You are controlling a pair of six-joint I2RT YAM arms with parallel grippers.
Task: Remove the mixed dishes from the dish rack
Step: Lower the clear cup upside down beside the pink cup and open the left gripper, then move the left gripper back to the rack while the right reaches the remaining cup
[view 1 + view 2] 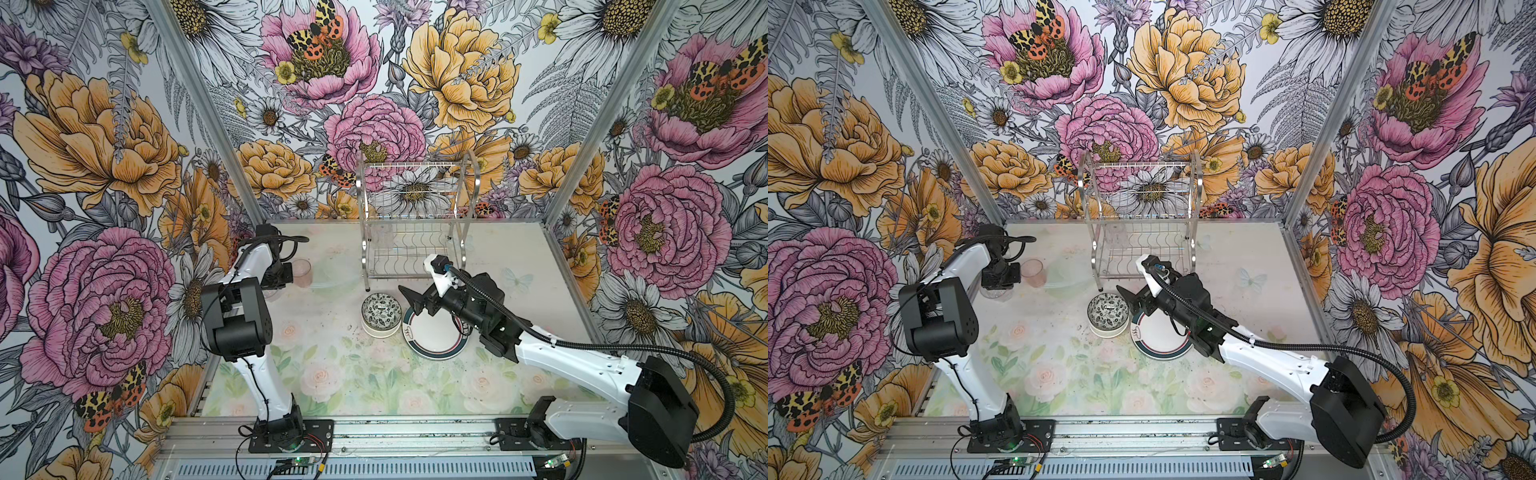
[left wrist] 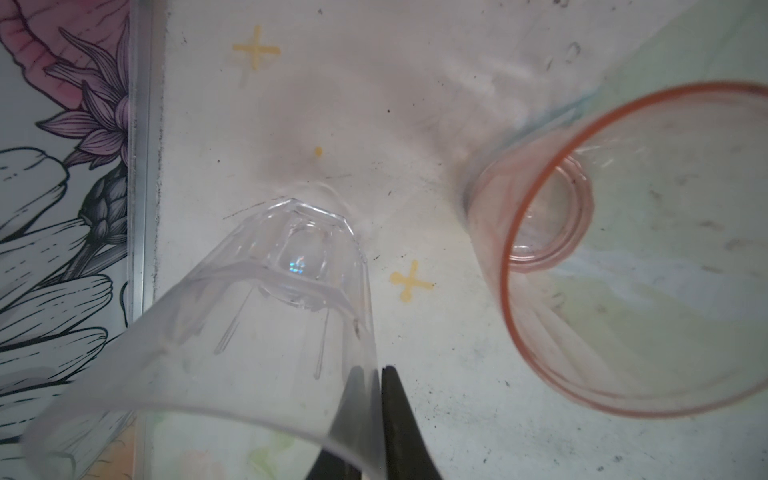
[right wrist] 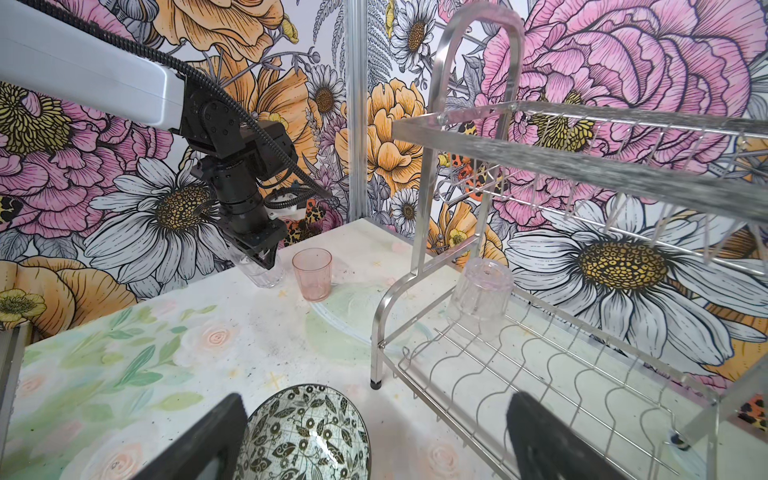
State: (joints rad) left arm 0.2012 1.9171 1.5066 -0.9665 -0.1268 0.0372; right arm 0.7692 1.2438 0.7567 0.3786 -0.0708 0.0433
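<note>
Left claw (image 2: 376, 374) pinches the clear cup (image 2: 270, 299) by its wall, one finger inside.

Chrome rack (image 3: 582, 160), one inverted cup (image 3: 480, 295) inside

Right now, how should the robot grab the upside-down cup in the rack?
Grip the upside-down cup across its side wall, coming in level from the open front of the dish rack. Its mouth faces down on the lower shelf, so no rim is free to pinch, and the upper shelf likely blocks a reach from above.
</note>
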